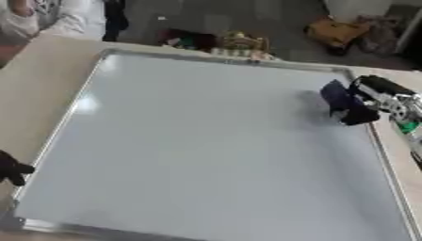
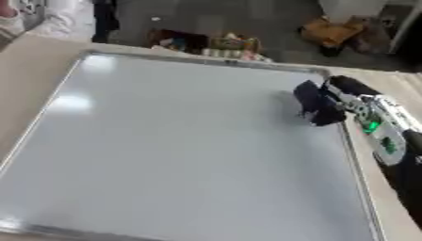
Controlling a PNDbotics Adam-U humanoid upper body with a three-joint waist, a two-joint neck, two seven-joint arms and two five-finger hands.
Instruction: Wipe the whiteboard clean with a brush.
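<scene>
A large whiteboard (image 1: 206,150) fills most of the frame, lying flat on a pale table (image 1: 41,80) with its metal rim running round all four sides. The right hand (image 1: 354,106) comes in from the right edge, in the upper right part of the frame, and a dark blue brush (image 1: 336,96) sits at its fingertips, down on the board just inside the right rim. The fingers appear to be curled around the brush, holding it, though the blur makes the exact grip hard to read. The brush's long axis looks to run roughly from left to right, slanting slightly down to the right, not parallel to the right rim. From there nearly all the board surface lies to the left and toward the bottom of the frame, so the coming stroke would likely have to travel leftward or downward across it. No clear writing shows on the board; only a faint grey shadow beside the brush. The left hand (image 1: 12,168) shows only as a dark shape at the left edge by the board's lower left rim, well apart from the brush; whether its fingers are open or curled I cannot tell.
</scene>
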